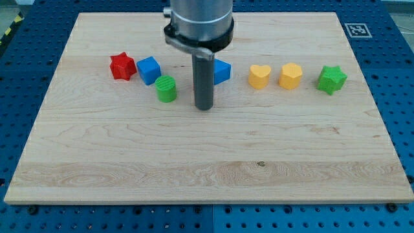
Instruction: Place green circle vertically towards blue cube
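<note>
Our arm descends from the top centre of the frame, its grey housing vertical and the dark rod pointing straight down. We carry no jaws, only the rod. Our tip (204, 107) rests on the wooden board (194, 168), just right of the green circle (166, 88) and apart from it. The green circle sits in the upper left area, just below and right of the blue cube (149, 69), nearly touching it. A red star (122, 66) lies left of the cube. Behind the rod, a second blue block (222, 71) is partly hidden. Further right stand a yellow heart (259, 76), a yellow block (290, 76) and a green star (331, 79).
</note>
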You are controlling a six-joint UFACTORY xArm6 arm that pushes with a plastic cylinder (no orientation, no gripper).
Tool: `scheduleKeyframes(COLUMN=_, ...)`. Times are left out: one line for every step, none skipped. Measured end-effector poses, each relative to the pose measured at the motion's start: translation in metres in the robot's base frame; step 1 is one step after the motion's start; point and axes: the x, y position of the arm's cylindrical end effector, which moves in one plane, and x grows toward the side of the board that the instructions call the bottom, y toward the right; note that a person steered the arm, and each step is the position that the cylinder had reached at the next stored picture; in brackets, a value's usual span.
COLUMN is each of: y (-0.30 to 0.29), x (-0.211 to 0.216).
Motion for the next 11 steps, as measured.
scheduleKeyframes(y=0.003, x=-0.032)
scheduleKeyframes(y=-0.008, x=-0.043)
scheduleKeyframes(y=-0.012, x=-0.061)
scheduleKeyframes(y=-0.019, x=-0.058)
scheduleKeyframes(y=-0.029, x=-0.02)
scheduleKeyframes(y=-0.035, x=0.022)
scheduleKeyframes(y=-0.029, x=-0.01)
scheduleKeyframes(y=-0.029, x=-0.042)
scheduleKeyframes(y=-0.049, x=-0.047)
scheduleKeyframes(y=-0.069, x=-0.047)
scheduleKeyframes(y=-0.075, x=-0.039)
